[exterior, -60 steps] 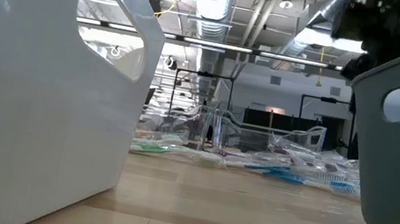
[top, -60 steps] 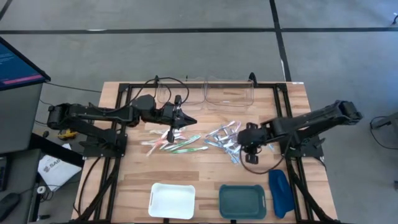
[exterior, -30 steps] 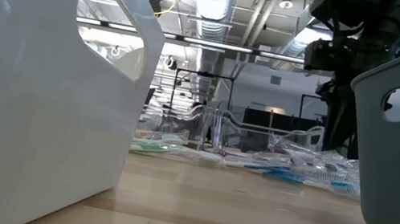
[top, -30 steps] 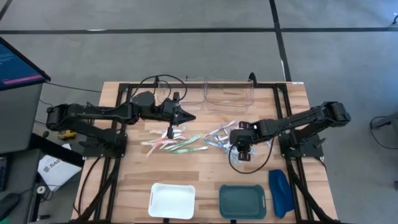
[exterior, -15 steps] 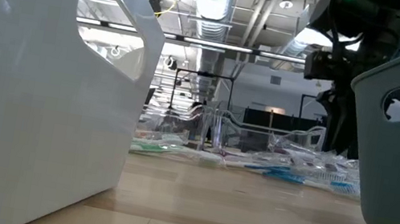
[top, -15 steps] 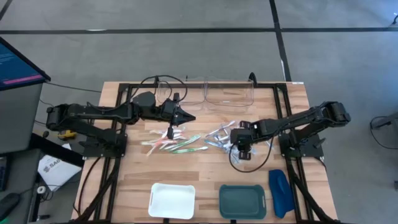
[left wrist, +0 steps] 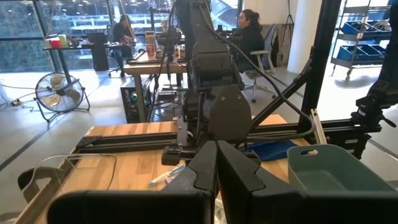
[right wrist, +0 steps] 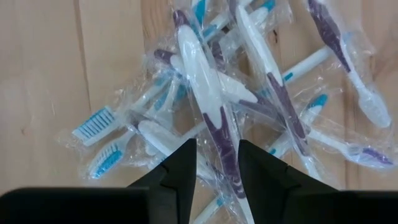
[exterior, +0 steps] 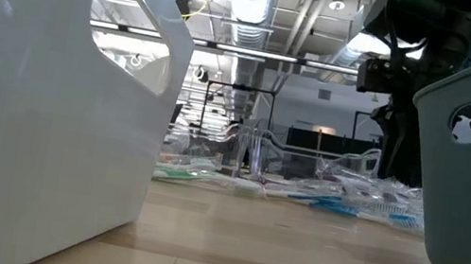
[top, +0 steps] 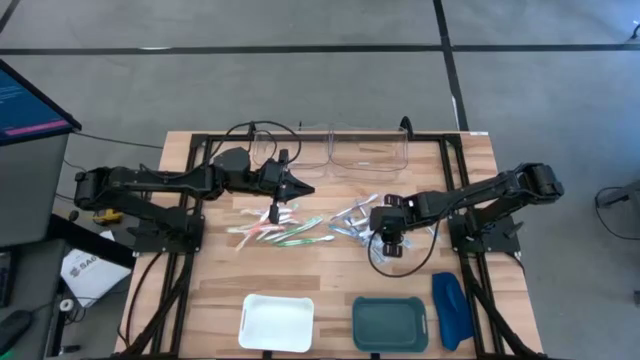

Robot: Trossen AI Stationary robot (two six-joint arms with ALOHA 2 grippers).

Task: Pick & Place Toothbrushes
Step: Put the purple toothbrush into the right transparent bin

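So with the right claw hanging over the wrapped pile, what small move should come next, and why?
Probably a short drop and close. The right claw is open, and a white-and-purple toothbrush on the pile runs toward the gap between its fingers. Nothing is held yet. The left claw is shut, above the coloured brushes.

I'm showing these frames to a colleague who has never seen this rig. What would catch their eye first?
Probably the two heaps of toothbrushes mid-table: pink, green and white ones on the left, clear-wrapped blue and purple ones on the right. The right gripper hangs open just above the wrapped heap, while the left gripper is shut above the colourful heap. A white bin and a teal bin sit at the table's near edge.
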